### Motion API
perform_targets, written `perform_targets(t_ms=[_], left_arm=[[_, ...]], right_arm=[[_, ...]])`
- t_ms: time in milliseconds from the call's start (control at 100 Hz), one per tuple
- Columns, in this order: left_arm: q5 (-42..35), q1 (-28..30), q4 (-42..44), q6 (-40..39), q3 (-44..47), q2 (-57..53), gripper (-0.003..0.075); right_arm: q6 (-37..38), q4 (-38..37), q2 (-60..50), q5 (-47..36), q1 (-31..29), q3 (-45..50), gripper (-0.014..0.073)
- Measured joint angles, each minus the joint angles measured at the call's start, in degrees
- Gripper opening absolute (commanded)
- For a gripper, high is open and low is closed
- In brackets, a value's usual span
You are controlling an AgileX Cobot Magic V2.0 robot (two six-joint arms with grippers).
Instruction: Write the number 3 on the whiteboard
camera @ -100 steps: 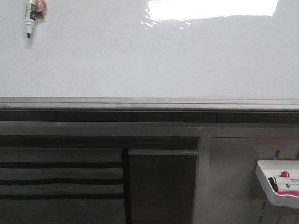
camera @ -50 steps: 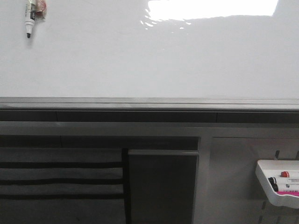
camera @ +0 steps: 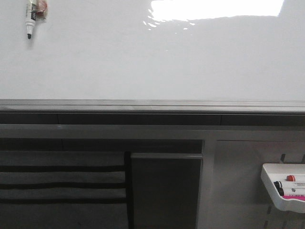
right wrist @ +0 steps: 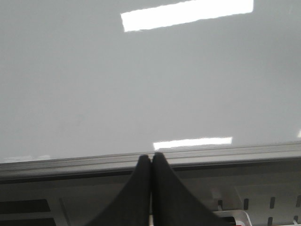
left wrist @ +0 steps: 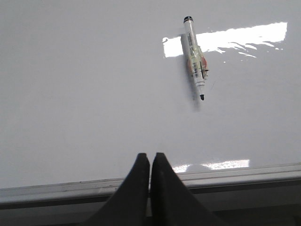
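The whiteboard (camera: 152, 62) fills the upper half of the front view, glossy white with glare, above its grey edge rail (camera: 152, 105). No digit 3 shows on it. A white marker with a black tip (camera: 30, 18) hangs on the board at the upper left, tip down; it also shows in the left wrist view (left wrist: 195, 59). My left gripper (left wrist: 150, 156) is shut and empty, well below the marker near the rail. My right gripper (right wrist: 151, 156) is shut and empty at the board's rail (right wrist: 150, 157). Neither gripper shows in the front view.
A small white marker tray (camera: 284, 186) with a red-capped and a pink marker hangs at the lower right below the board. A dark panel (camera: 164, 188) and striped grey slats (camera: 62, 183) lie under the rail.
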Motion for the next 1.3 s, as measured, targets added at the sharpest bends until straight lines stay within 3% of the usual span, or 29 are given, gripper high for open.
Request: perform_targets(t_ms=[320,420,640,920,1220,1300], left_arm=[[0.0,0.0,-4.4,0.0,-0.1,0.0,-0.0020],[0.7,0.0,-8.4,0.0,-1.4,0.0,-0.0020],[10.7,0.0,-9.5,0.0,-15.3,1.7,-0.0020],[26.5,0.0,-4.7,0.0,-32.9,15.2,-0.0020],[27.8,0.0,-4.5,0.0,-35.3,22.0,-0.0020],[28.5,0.0,-4.5,0.0,-35.3,22.9,-0.0010]], right_arm=[[0.0,2.0,0.0,0.5,0.0,-0.1,-0.0069],[0.0,3.8,0.0,5.2,0.0,-2.0,-0.0069],[-1.8,4.6,2.1,16.8,0.0,-15.3,-0.0069],[-10.7,4.7,17.5,30.6,0.0,-32.4,-0.0069],[-11.4,4.7,26.8,34.7,0.0,-37.1,-0.0068],[-11.4,4.7,27.9,34.7,0.0,-37.1,-0.0020]])
